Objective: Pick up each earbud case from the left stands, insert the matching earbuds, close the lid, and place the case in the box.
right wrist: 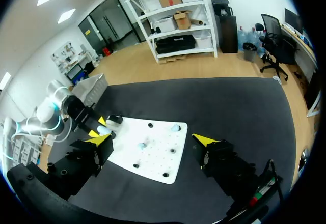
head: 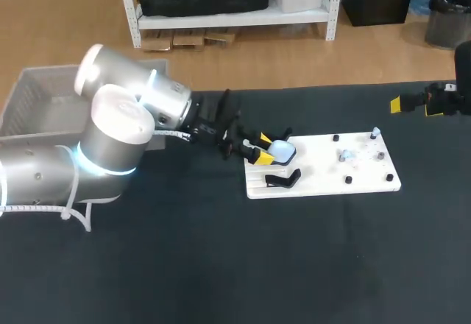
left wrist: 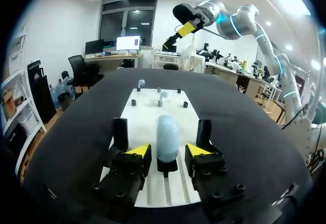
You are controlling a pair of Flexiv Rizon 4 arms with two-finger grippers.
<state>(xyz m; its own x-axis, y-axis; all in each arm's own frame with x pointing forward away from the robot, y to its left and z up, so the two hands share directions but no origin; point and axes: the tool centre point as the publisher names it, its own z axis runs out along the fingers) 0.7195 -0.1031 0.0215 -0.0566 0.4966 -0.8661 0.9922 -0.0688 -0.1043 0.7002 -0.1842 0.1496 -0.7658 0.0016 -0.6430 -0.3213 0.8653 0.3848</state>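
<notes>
A pale blue earbud case (left wrist: 167,137) stands upright on a black stand at the near end of the white board (left wrist: 153,113). My left gripper (left wrist: 168,150) is open around it, one yellow tip on each side with a small gap to the case. The head view shows the same case (head: 282,149) and left gripper (head: 263,152) at the board's left end. Two pale earbuds (head: 344,155) (head: 375,131) sit on pegs further right. My right gripper (right wrist: 154,140) hangs open and empty, high above the cloth to the right of the board, also visible as the right gripper (head: 413,104).
A second black stand (head: 283,179), empty, sits on the board's front left corner. Small black pegs (head: 348,180) dot the board (head: 324,184). A grey box (head: 37,96) stands at the table's back left, behind my left arm. Dark table cloth surrounds the board.
</notes>
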